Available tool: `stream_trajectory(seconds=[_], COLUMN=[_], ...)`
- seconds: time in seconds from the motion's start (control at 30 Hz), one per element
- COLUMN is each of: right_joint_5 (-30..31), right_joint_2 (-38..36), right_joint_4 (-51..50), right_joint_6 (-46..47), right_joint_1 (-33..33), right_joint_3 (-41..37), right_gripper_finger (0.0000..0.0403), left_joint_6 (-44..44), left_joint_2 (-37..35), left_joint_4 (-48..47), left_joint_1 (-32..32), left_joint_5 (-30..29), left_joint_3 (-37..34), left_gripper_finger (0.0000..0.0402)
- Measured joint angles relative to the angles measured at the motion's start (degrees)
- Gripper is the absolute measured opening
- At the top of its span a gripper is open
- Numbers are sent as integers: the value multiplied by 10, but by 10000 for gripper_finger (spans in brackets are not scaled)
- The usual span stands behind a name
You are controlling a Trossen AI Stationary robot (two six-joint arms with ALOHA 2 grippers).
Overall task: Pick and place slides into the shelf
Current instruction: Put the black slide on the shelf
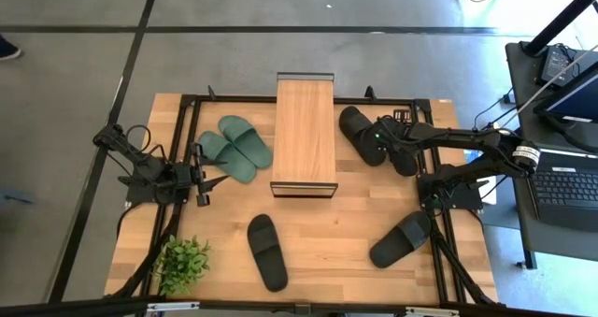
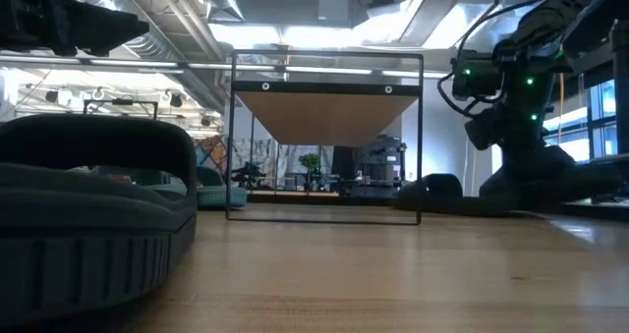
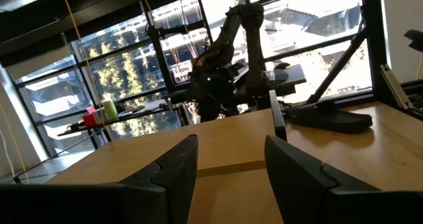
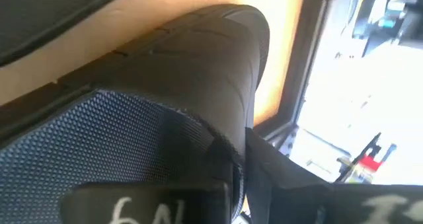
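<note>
potted plant (image 1: 181,261): table's near-left corner | laptop (image 1: 568,188): side desk, right | table (image 1: 318,247): wood

Right gripper (image 1: 381,141): fingertips concealed among the pair of black slides (image 1: 360,135) right of the shelf (image 1: 304,130); jaws closed on a slide. Right wrist view: a black slide strap (image 4: 198,85) fills the left part of the frame, cut by its edges. Low view: near slide (image 2: 88,215) cropped at the left edge, blurred; shelf underside plainly visible.
</note>
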Motion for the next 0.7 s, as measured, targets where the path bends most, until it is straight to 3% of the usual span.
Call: stream_trajectory(seconds=[0.27,0.57,0.7], right_joint_5=[24,24,23], right_joint_2=[0,-1,-1], right_joint_4=[-60,-258,-302], right_joint_6=[67,212,272], right_joint_1=[1,15,38], right_joint_3=[69,216,278], right_gripper_finger=[17,17,17], left_joint_6=[0,0,0], left_joint_2=[0,0,0], left_joint_4=[0,0,0], left_joint_1=[0,0,0], left_joint_5=[0,0,0], left_joint_3=[0,0,0], left_gripper_finger=[168,168,168])
